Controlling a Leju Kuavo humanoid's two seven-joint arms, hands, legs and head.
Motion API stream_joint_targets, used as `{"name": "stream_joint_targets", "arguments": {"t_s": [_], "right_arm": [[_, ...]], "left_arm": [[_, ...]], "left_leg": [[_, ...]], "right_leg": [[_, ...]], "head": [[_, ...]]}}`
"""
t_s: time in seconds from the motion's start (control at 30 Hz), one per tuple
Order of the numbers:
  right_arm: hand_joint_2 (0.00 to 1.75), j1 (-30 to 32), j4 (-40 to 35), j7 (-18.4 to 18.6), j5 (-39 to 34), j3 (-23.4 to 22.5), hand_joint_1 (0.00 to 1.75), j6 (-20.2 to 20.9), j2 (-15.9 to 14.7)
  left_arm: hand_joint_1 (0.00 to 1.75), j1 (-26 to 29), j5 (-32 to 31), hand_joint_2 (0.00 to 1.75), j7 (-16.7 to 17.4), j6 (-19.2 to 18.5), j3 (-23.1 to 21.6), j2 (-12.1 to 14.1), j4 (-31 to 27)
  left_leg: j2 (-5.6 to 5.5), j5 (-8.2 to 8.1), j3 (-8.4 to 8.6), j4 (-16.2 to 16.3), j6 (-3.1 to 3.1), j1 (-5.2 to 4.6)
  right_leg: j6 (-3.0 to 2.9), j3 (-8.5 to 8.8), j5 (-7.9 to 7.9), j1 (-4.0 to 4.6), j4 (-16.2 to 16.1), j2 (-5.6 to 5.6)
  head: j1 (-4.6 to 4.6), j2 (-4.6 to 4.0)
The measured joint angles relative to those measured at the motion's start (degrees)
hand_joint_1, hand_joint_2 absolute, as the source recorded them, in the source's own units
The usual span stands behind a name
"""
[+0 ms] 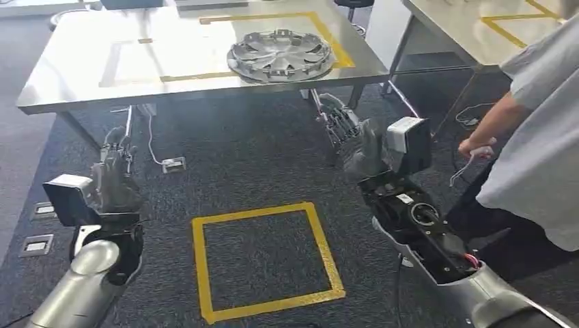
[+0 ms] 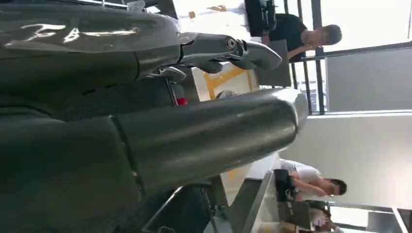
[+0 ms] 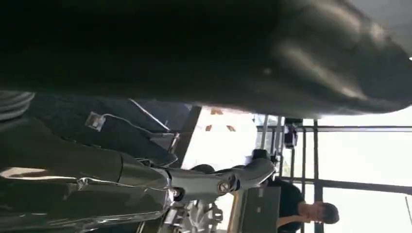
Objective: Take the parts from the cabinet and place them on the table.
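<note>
1. Wheel cover [image 1: 280, 55] lying flat on the steel table [image 1: 75, 82], inside the yellow taped outline toward its right end — presumably the marked drop zone, so this part looks already delivered.
2. Left hand [image 1: 116, 174] hanging low over the carpet, short of the table edge, fingers loosely apart and holding nothing; free, judging by that, for another part.
3. Right hand [image 1: 348, 133] raised higher, just below the table's front edge and near the wheel cover, fingers spread and empty — looks like a hand that is done with the part.
4. Standing just behind the yellow floor square [image 1: 263, 260], probably the marked spot for working at this table.
5. A person [image 1: 539, 137] at the right edge, cut off by the frame, one hand on a thin light-coloured item — too small to identify.
6. Cabinet named in the task: nowhere to be made out, so remaining parts cannot be counted.
7. Wrist views turned and taken up by dark hand covers and thumbs; finger positions hard to read there. Seated people and railings beyond, washed out by window glare.
</note>
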Motion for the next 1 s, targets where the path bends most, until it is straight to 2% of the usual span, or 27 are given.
{"name": "stream_joint_targets", "arguments": {"t_s": [0.03, 0.07, 0.1, 0.13, 0.17, 0.2, 0.23, 0.27, 0.3, 0.33, 0.37, 0.4, 0.47, 0.5, 0.53, 0.57, 0.63, 0.67, 0.7, 0.73, 0.77, 0.83, 0.87, 0.9, 0.93, 0.97, 1.0], "right_arm": [[0.0, 0.2, 0.0, 0.1, 0.5, 0.0, 0.0, -0.1, 0.0], [0.0, 0.4, 0.0, 0.1, 0.8, -0.1, 0.0, -0.1, 0.0], [0.0, 0.4, 0.0, 0.2, 1.0, -0.1, 0.0, -0.2, 0.0], [0.0, 0.4, 0.0, 0.3, 1.2, -0.1, 0.0, -0.2, 0.0], [0.0, 0.4, -0.1, 0.3, 1.3, -0.1, 0.0, -0.2, 0.0], [0.0, 0.5, -0.2, 0.4, 1.3, -0.1, 0.0, -0.2, 0.0], [0.0, 0.5, -0.5, 0.3, 1.3, -0.2, 0.0, -0.2, 0.0], [0.0, 0.6, -0.5, 0.4, 1.3, -0.2, 0.0, -0.2, 0.0], [0.0, 0.7, -0.5, 0.4, 1.3, -0.2, 0.0, -0.2, 0.0], [0.0, 0.7, -0.5, 0.4, 1.3, -0.2, 0.0, -0.2, 0.0], [0.0, 0.7, -0.5, 0.4, 1.4, -0.2, 0.0, -0.2, 0.0], [0.0, 0.7, -0.6, 0.5, 1.5, -0.2, 0.0, -0.2, 0.0], [0.0, 0.8, -0.6, 0.5, 1.7, -0.2, 0.0, -0.1, 0.0], [0.0, 0.9, -0.6, 0.5, 1.8, -0.1, 0.0, -0.1, 0.0], [0.0, 1.0, -0.6, 0.6, 1.9, -0.1, 0.0, -0.1, 0.0], [0.0, 1.1, -0.6, 0.6, 2.0, -0.1, 0.0, -0.1, 0.0], [0.0, 1.1, -0.6, 0.6, 2.1, -0.1, 0.0, -0.1, 0.0], [0.0, 1.1, -0.7, 0.6, 2.1, -0.1, 0.0, -0.1, 0.0], [0.0, 1.1, -0.8, 0.6, 2.1, -0.1, 0.0, -0.1, 0.0], [0.0, 0.9, -0.9, 0.6, 2.1, -0.2, 0.0, -0.1, 0.0], [0.0, 0.9, -0.9, 0.6, 2.1, -0.2, 0.0, -0.1, 0.0], [0.0, 0.8, -1.0, 0.7, 2.1, -0.2, 0.0, 0.0, 0.0], [0.0, 0.8, -1.0, 0.7, 2.2, -0.2, 0.0, 0.0, 0.0], [0.0, 0.8, -1.1, 0.7, 2.2, -0.3, 0.0, 0.0, 0.0], [0.0, 0.7, -1.1, 0.7, 2.2, -0.3, 0.0, 0.0, 0.0], [0.0, 0.8, -1.1, 0.7, 2.2, -0.3, 0.0, 0.0, 0.0], [0.0, 1.0, -1.1, 0.7, 2.2, -0.3, 0.0, 0.0, 0.0]], "left_arm": [[0.0, 0.1, 0.1, 0.0, 0.0, 0.2, 0.0, 0.0, 0.0], [0.0, 0.1, 0.2, 0.0, 0.0, 0.2, 0.0, 0.0, 0.0], [0.0, 0.2, 0.2, 0.0, 0.0, 0.2, 0.0, 0.0, 0.0], [0.0, 0.1, 0.2, 0.0, -0.1, 0.3, 0.0, 0.0, 0.0], [0.0, 0.1, 0.2, 0.0, -0.1, 0.3, 0.0, 0.0, 0.0], [0.0, 0.0, 0.2, 0.0, -0.2, 0.3, 0.0, -0.1, 0.0], [0.0, -0.1, 0.2, 0.0, -0.2, 0.3, 0.0, -0.1, 0.0], [0.0, -0.2, 0.2, 0.0, -0.3, 0.3, 0.0, -0.2, 0.0], [0.0, -0.1, 0.2, 0.0, -0.3, 0.3, 0.0, -0.2, 0.0], [0.0, -0.1, 0.2, 0.0, -0.3, 0.3, 0.0, -0.1, 0.0], [0.0, -0.1, 0.2, 0.0, -0.3, 0.3, 0.0, -0.1, 0.0], [0.0, -0.2, 0.2, 0.0, -0.3, 0.4, -0.1, -0.1, 0.0], [0.0, 0.0, 0.3, 0.0, -0.4, 0.5, -0.1, -0.1, 0.0], [0.0, 0.1, 0.3, 0.0, -0.4, 0.7, -0.1, -0.1, 0.0], [0.0, 0.2, 0.3, 0.0, -0.4, 0.7, -0.1, -0.1, 0.0], [0.0, 0.3, 0.3, 0.0, -0.4, 0.7, -0.1, -0.1, 0.0], [0.0, 0.3, 0.3, 0.0, -0.4, 0.8, -0.1, -0.1, 0.0], [0.0, 0.2, 0.3, 0.0, -0.4, 0.8, -0.1, -0.1, 0.0], [0.0, 0.1, 0.3, 0.0, -0.4, 0.9, -0.1, -0.1, 0.0], [0.0, 0.0, 0.3, 0.0, -0.4, 0.9, -0.1, -0.1, 0.0], [0.0, -0.1, 0.3, 0.0, -0.4, 0.9, -0.1, -0.1, 0.0], [0.0, -0.1, 0.3, 0.0, -0.4, 1.0, -0.1, 0.0, 0.0], [0.0, 0.0, 0.3, 0.0, -0.4, 1.0, -0.1, -0.1, 0.0], [0.0, 0.0, 0.3, 0.0, -0.4, 1.0, -0.1, -0.1, 0.0], [0.0, 0.0, 0.3, 0.0, -0.4, 1.0, -0.1, -0.1, 0.0], [0.0, 0.0, 0.3, 0.0, -0.4, 1.0, -0.1, -0.1, 0.0], [0.0, 0.0, 0.3, 0.0, -0.4, 1.0, -0.1, -0.1, 0.0]], "left_leg": [[0.0, 0.46, -0.57, 0.0, -0.08, 0.01], [-0.06, 0.87, -1.11, 0.0, -0.19, 0.03], [-0.82, 1.28, -1.52, 0.1, -0.52, 0.05], [-1.09, 1.62, -1.87, 0.2, -0.84, 0.05], [-1.2, 1.96, -2.03, 0.2, -1.06, 0.08], [-1.44, 2.39, -2.55, 0.2, -1.44, -0.14], [-1.67, 2.88, -2.76, 0.3, -1.76, -0.07], [-2.14, 3.37, -2.82, 0.3, -2.12, -0.03], [-2.51, 3.8, -2.85, -0.1, -2.52, 0.09], [-3.11, 4.18, -3.0, -0.1, -2.91, -0.15], [-2.7, 3.05, -3.55, 1.0, -3.02, 0.1], [-1.83, 0.62, -4.93, 3.7, -3.33, 0.1], [-1.28, -4.97, -9.22, 13.7, -3.99, 0.22], [-1.21, -6.52, -10.96, 18.1, -4.2, 0.23], [-1.15, -6.71, -11.68, 20.4, -4.27, 0.25], [-1.08, -5.54, -10.65, 19.2, -4.22, 0.25], [-0.59, -1.61, -4.86, 10.3, -3.78, 0.17], [0.39, 0.0, -1.56, 5.1, -3.47, 0.07], [2.32, -0.79, 0.07, 1.4, -3.03, -0.23], [2.47, -0.35, 0.35, 1.2, -2.47, -1.06], [2.32, -0.31, 0.03, 0.8, -1.96, -1.0], [1.1, -0.4, 0.02, 0.2, -1.43, -0.87], [0.71, -0.19, 0.38, -0.4, -1.15, -0.41], [0.16, -0.07, 0.43, -0.4, -0.95, -0.3], [-0.29, 0.0, 0.38, -0.4, -0.82, -0.27], [-0.82, 0.1, 0.29, -0.4, -0.63, -0.29], [-1.43, 0.14, 0.15, -0.3, -0.56, -0.29]], "right_leg": [[0.09, 0.19, 0.39, -0.01, 1.5, 0.0], [0.08, 1.56, 2.02, -0.05, 0.5, 0.0], [-0.03, 4.18, 4.08, -0.1, -2.8, 0.05], [-0.19, 8.0, 5.81, -0.14, -8.5, 0.46], [-0.54, 11.9, 5.94, -0.2, -14.6, 2.01], [-0.9, 15.03, 4.4, -0.25, -17.9, 3.77], [-0.92, 14.84, 4.22, -0.17, -18.9, 3.76], [-1.07, 14.59, 4.31, 0.08, -18.9, 3.16], [-1.35, 14.53, 4.4, 0.27, -18.8, 2.7], [-1.98, 14.47, 4.86, -0.01, -19.2, 2.01], [-2.54, 14.41, 5.36, -0.3, -19.5, 1.08], [-3.03, 14.0, 5.67, -0.3, -19.5, 0.72], [-3.51, 13.08, 6.16, -0.13, -19.4, -0.47], [-3.5, 12.68, 6.39, -0.03, -19.4, -1.02], [-3.5, 12.34, 6.55, 0.08, -19.3, -1.61], [-3.44, 12.15, 6.63, 0.15, -19.3, -2.26], [-3.41, 12.04, 6.66, 0.33, -19.2, -3.39], [-3.32, 12.08, 6.58, 0.39, -19.1, -3.95], [-3.21, 12.0, 6.51, 0.58, -19.0, -4.51], [-2.87, 11.64, 6.53, 0.78, -19.0, -4.96], [-2.64, 11.69, 6.54, 0.94, -18.9, -5.49], [-2.19, 11.88, 6.37, 1.12, -18.8, -6.63], [-1.68, 11.63, 5.68, 1.17, -18.4, -6.07], [-1.4, 10.72, 4.19, 0.74, -16.6, -3.61], [-1.2, 9.17, 1.86, 0.65, -12.6, -1.51], [-1.02, 6.74, -0.69, 0.59, -7.0, -0.63], [-0.88, 4.48, -2.45, 0.58, -2.0, -0.31]], "head": [[0.24, 0.0], [0.54, 0.0], [0.74, 0.0], [0.85, 0.0], [0.96, 0.0], [0.9, 0.0], [0.57, 0.0], [0.61, 0.0], [0.5, 0.0], [0.37, 0.0], [0.31, 0.0], [-0.27, 0.0], [-0.92, 0.0], [-1.29, 0.0], [-1.64, 0.0], [-1.9, 0.0], [-2.21, 0.0], [-2.69, 0.0], [-2.84, 0.0], [-2.91, 0.0], [-2.56, 0.0], [-2.45, 0.0], [-2.29, 0.0], [-2.1, 0.0], [-1.7, 0.0], [-1.14, 0.0], [-1.14, 0.0]]}}
